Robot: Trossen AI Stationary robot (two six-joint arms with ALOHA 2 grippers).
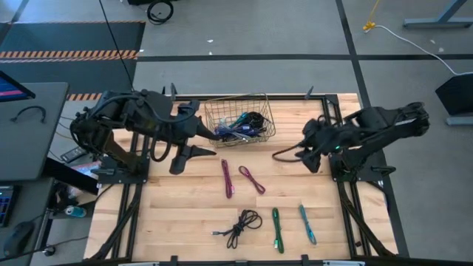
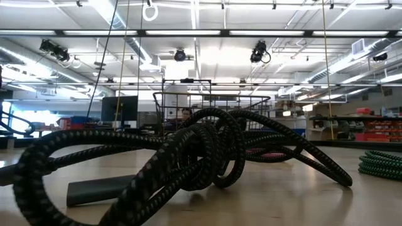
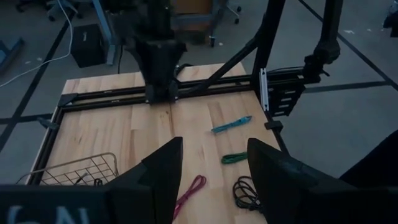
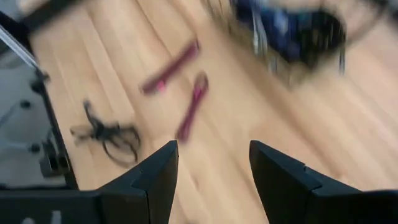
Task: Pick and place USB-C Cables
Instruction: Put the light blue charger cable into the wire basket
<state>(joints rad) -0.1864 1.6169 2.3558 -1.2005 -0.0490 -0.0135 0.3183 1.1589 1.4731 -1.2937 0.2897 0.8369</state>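
Left gripper [image 1: 194,151] hangs over the table's left side just beside the wire basket [image 1: 239,103], fingers apart, nothing between them; its wrist view shows the gap clear, with cables on the table beyond it. Right gripper [image 1: 284,154] sits right of the basket, above the table, fingers also spread and empty. Five USB-C Cables lie loose on the wooden table [image 1: 185,199]: a magenta cable [image 1: 228,179] stretched out straight, a purple cable [image 1: 252,179] angled just beside it, a black cable [image 1: 243,224] in a loose coil nearer the front edge, a green cable [image 1: 276,229] and a teal cable [image 1: 307,224] side by side, well apart from the grippers. More cables, black and blue among them, are piled inside the basket at the table's back edge. Low view is mostly filled by the black coil [image 2: 188,157] up close, green cable [image 2: 382,164] at far right, basket [image 2: 213,107] behind.
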